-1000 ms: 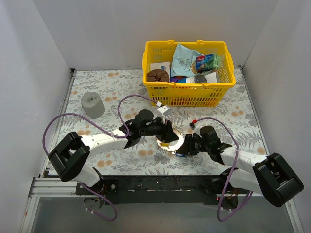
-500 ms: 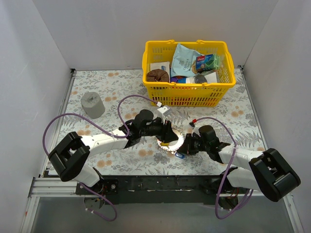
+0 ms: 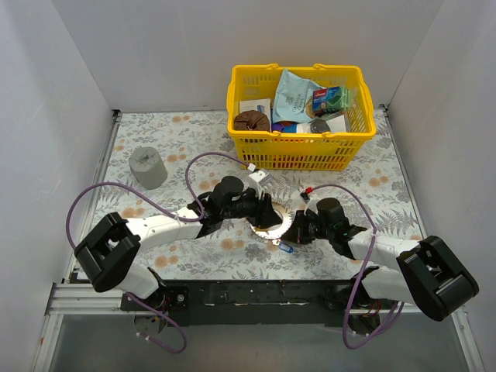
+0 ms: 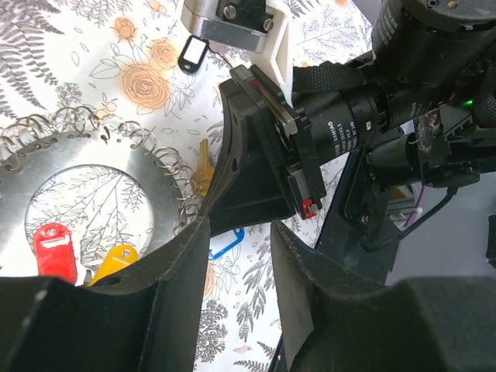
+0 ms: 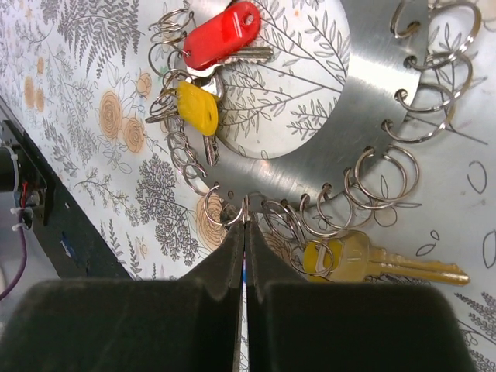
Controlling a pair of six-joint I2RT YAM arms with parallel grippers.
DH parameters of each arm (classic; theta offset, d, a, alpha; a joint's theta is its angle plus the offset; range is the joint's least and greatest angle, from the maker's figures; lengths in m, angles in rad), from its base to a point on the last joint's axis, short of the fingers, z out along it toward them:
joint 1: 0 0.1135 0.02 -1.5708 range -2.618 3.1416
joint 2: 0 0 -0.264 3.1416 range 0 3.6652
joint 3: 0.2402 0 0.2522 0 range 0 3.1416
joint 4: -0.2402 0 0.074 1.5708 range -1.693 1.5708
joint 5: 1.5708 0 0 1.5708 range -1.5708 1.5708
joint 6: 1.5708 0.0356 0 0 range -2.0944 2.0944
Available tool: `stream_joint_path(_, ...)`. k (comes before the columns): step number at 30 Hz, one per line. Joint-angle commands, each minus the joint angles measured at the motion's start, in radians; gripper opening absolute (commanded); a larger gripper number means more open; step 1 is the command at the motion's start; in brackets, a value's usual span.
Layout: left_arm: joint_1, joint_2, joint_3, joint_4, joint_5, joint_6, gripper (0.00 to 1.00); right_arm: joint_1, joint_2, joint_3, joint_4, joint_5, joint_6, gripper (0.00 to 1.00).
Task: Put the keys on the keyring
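since a second ago my right jaws have closed: they stood partly apart then, and now the two fingers (image 5: 217,310) press flat together. their tips meet right at the rim of the keyring (image 5: 372,93), against a small split ring (image 5: 227,213). whether any wire is pinched between them i cannot tell. that arm has also edged in toward the ring. my left jaws show the same gap as before. they stand apart, with one finger (image 4: 174,287) over the keyring's rim and nothing clamped between them.

the keyring lies flat on the floral table (image 3: 170,132), between my two wrists at the near middle. small split rings (image 5: 380,182) hang all around its edge. a red-tagged key (image 5: 225,35) and a yellow-tagged key (image 5: 196,108) lie on its metal band, their heads near the rim rings. a brass key (image 5: 403,269) lies just outside the rim, its head among the rings and its blade pointing away. a blue tag (image 4: 225,244) lies on the table beside the ring, seen through my left gap. a black-tagged key (image 4: 192,54) lies farther off.

from my left wrist the right wrist's black body only reaches the ring's edge. from above, both wrists cover much of it. the yellow basket (image 3: 294,155) of packets sits at the back, well apart, and a grey roll (image 3: 147,167) stands far left.
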Motion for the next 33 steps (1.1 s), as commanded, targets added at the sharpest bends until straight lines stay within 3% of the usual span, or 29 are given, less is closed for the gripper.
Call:
stream_joint_path(1, 0.010, -0.076, -0.005, -0.038, -0.058, 0.038, 0.37, 0.002, -0.026, 0.075, -0.015, -0.022, -0.078, 0.01)
stream_joint_path(12, 0.090, -0.162, -0.012, -0.077, -0.027, 0.063, 0.38, 0.002, -0.136, 0.179, -0.146, -0.016, -0.267, 0.01)
stream_joint_path(17, 0.144, -0.197, -0.040, -0.051, 0.052, 0.041, 0.38, 0.001, -0.182, 0.202, -0.157, -0.042, -0.396, 0.01)
stream_joint_path(33, 0.191, -0.228, -0.121, 0.196, 0.296, -0.002, 0.38, 0.002, -0.374, 0.093, 0.145, -0.208, -0.529, 0.01)
